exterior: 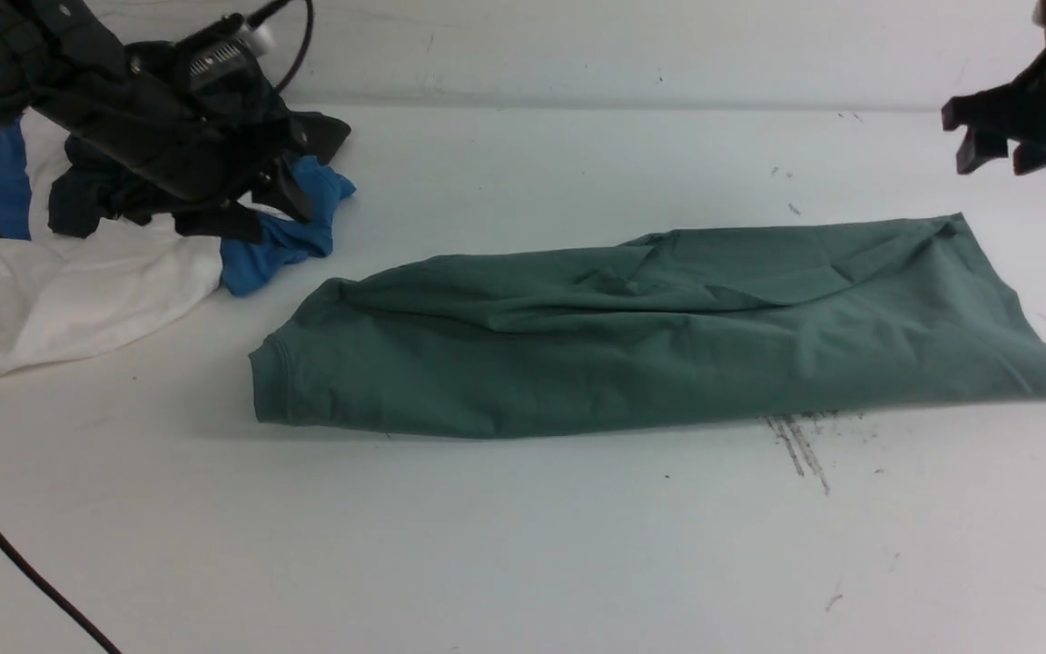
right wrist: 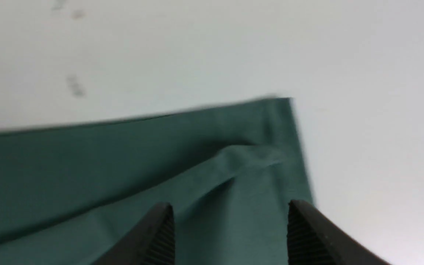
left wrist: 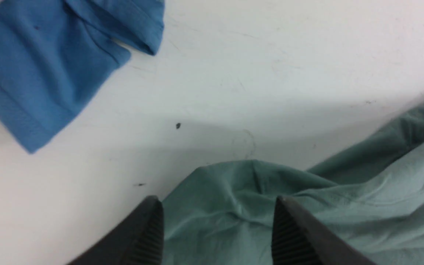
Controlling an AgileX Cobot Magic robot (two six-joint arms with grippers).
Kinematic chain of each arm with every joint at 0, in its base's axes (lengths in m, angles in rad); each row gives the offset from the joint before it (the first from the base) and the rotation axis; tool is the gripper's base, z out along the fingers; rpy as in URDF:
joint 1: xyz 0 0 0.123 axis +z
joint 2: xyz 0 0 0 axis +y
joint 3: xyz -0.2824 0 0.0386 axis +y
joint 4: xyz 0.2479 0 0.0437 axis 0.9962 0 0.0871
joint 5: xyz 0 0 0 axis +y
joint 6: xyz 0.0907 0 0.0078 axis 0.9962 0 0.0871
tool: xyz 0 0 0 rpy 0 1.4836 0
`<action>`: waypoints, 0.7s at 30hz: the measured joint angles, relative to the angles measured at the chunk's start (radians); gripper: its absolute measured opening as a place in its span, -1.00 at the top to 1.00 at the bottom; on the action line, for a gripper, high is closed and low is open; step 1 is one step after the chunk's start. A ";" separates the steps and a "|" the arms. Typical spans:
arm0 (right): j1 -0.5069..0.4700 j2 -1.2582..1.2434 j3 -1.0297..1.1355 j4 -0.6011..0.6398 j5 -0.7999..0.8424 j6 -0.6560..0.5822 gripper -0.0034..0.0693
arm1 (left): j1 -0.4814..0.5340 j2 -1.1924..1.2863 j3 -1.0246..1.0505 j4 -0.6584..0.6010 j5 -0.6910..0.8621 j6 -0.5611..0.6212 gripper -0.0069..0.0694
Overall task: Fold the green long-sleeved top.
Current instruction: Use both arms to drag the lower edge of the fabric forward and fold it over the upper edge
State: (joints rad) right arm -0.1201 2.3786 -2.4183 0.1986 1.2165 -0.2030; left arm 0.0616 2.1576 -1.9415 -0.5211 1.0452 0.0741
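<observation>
The green long-sleeved top (exterior: 668, 336) lies folded into a long band across the middle of the white table. Its neck tag and logo are hidden. My left gripper (exterior: 260, 204) hangs open and empty above the table behind the top's left end; the left wrist view shows its fingertips (left wrist: 153, 221) apart over the top's crumpled end (left wrist: 256, 206). My right gripper (exterior: 1000, 150) hangs open and empty above the top's far right corner; the right wrist view shows its fingertips (right wrist: 300, 224) apart over that corner (right wrist: 263, 147).
A pile of other clothes sits at the far left: a white garment (exterior: 60, 291), a blue one (exterior: 282, 241) (left wrist: 42, 62) and a dark one (exterior: 87, 195). A black cable (exterior: 5, 554) crosses the front left. Dark scuff marks (exterior: 800, 445) show in front of the top.
</observation>
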 joint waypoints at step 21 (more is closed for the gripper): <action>0.390 0.183 -0.018 0.219 -0.012 -0.466 -0.17 | -0.004 -0.002 -0.039 0.027 0.146 0.029 0.33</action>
State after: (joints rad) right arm 0.2699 2.5616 -2.4366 0.4176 1.2045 -0.6690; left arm 0.0572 2.1553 -1.9801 -0.4943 1.1914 0.1028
